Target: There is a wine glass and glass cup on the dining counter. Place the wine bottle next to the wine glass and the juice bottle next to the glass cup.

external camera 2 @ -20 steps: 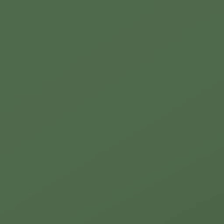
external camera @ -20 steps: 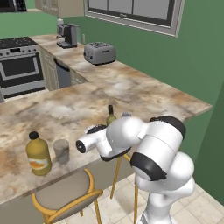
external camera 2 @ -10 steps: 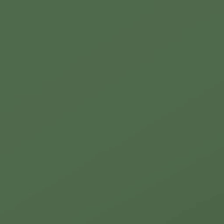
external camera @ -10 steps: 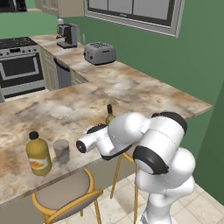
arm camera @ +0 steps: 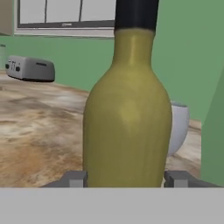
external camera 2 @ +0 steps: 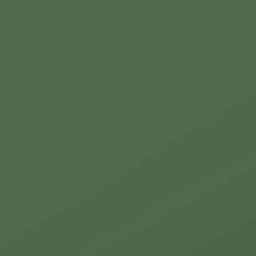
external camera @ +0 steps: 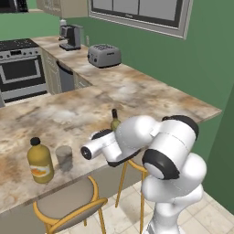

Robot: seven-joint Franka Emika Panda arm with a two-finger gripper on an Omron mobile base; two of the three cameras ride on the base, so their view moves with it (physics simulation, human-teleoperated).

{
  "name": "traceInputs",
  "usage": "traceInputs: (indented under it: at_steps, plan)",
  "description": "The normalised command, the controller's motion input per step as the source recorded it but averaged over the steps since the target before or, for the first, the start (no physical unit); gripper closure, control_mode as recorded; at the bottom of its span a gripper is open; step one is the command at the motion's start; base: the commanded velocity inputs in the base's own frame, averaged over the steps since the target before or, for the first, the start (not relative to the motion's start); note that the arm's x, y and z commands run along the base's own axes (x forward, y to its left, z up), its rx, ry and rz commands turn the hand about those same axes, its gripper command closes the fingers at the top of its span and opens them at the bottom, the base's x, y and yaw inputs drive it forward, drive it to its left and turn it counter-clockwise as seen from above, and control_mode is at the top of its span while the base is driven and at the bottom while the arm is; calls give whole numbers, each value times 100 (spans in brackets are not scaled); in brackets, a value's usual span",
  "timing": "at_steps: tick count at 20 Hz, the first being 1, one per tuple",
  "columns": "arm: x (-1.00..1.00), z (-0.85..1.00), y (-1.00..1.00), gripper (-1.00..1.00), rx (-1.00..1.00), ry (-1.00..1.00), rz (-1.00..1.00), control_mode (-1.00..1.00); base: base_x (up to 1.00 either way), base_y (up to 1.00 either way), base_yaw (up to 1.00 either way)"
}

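The olive-green wine bottle stands upright right in front of the hand camera, and my gripper is shut on its lower body, one of its fingers on each side. In the left base view, its dark neck rises behind my white arm. The wine glass stands just behind the bottle, to its right, mostly hidden. The amber juice bottle stands next to the grey glass cup near the front edge of the dining counter. Whether the wine bottle rests on the counter is hidden.
A toaster, a coffee machine and a stove lie at the back. Two wooden stools stand under the counter's overhang. A green wall is close on the right.
My arm's upper links have shifted slightly up and to the right. The wine bottle's neck and the grip look unchanged.
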Motion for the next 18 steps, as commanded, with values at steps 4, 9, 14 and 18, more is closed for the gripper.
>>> traceInputs:
  at_steps: [4, 9, 14, 18]
  plan:
    - [-15, -20, -16, 100, 9, -6, 1, -100, 0, 0, 0]
    - [-9, -21, -10, 100, 8, -6, 0, -100, 0, 0, 0]
    - [-6, -23, -5, 100, 6, -4, 0, -100, 0, 0, 0]
    - [-1, -24, -5, 100, 5, -4, 0, -100, 0, 0, 0]
